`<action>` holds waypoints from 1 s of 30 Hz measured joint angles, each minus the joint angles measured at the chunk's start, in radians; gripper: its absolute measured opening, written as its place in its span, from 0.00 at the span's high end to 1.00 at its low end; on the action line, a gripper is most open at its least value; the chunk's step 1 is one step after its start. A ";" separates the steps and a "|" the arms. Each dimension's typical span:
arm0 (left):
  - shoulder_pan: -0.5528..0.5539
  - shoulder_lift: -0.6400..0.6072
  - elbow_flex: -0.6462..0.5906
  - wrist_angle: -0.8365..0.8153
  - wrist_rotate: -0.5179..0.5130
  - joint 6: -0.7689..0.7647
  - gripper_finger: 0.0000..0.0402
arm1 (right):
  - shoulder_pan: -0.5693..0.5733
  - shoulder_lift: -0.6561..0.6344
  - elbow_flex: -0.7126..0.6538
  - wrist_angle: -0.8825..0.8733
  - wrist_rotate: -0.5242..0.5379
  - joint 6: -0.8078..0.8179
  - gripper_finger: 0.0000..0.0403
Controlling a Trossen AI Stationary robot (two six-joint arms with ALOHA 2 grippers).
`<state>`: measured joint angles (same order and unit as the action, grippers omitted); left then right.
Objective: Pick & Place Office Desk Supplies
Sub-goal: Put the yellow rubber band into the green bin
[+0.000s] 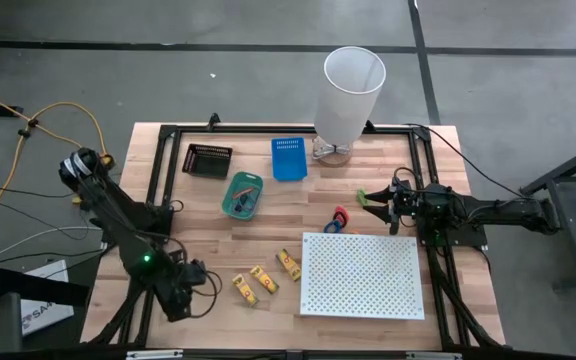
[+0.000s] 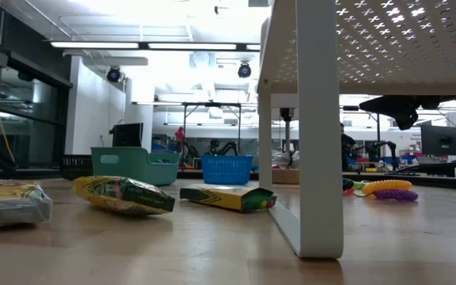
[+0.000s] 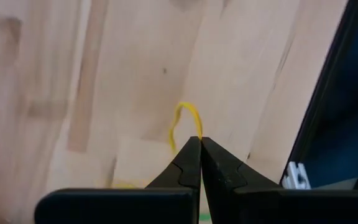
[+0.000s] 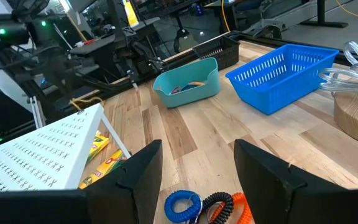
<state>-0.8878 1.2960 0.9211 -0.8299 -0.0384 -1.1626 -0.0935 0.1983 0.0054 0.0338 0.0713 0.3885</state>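
My left gripper (image 3: 200, 142) is well above the table's near left corner, jaws pinched fully together, tips in line with a yellow band (image 3: 185, 123); I can't tell if the loop is actually caught between the tips or just lying below them. My right gripper (image 4: 197, 163) hovers over the right-middle of the table, jaws part open and holding nothing, with blue, black and orange coils (image 4: 209, 205) on the wood just below it. Three packs (image 1: 264, 279) lie near the front edge, left of the white board (image 1: 362, 276); the teal tray (image 1: 241, 195), blue basket (image 1: 289, 157) and black tray (image 1: 207, 159) sit further back. Risks as I judge them: the band is thin and springy, so if only an edge is nipped it could slip out on the lift, or snap away. On the right, closing on the coils could grab several at once or push them under the board, and the board's edge is near enough to clip on descent. Carrying anything back means clearing the tall white bin (image 1: 349, 94).
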 joint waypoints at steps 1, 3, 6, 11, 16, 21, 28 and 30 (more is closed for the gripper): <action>0.012 -0.012 0.000 -0.002 -0.001 0.017 1.00 | 0.000 0.000 0.000 0.000 0.000 0.000 0.53; 0.033 -0.036 0.000 -0.013 -0.002 0.052 1.00 | 0.000 0.000 0.000 0.000 0.000 0.000 0.53; 0.065 -0.073 0.000 -0.044 -0.002 0.089 1.00 | 0.000 0.000 0.000 0.000 0.000 0.000 0.53; 0.113 -0.136 0.000 -0.110 -0.021 0.119 1.00 | 0.000 0.000 0.000 0.000 0.000 0.000 0.53; 0.153 -0.200 0.000 -0.160 -0.065 0.120 1.00 | 0.000 0.000 0.000 0.000 0.000 0.000 0.53; 0.190 -0.244 0.000 -0.169 -0.125 0.124 1.00 | 0.000 0.000 0.000 0.000 0.000 0.000 0.53; 0.267 -0.268 0.000 -0.162 -0.182 0.184 1.00 | 0.000 0.000 0.000 0.000 0.000 0.000 0.53; 0.302 -0.268 0.000 -0.154 -0.182 0.223 1.00 | 0.000 0.000 0.000 0.000 0.000 0.000 0.53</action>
<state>-0.5862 1.0283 0.9211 -0.9843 -0.2207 -0.9393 -0.0935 0.1982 0.0053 0.0335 0.0715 0.3884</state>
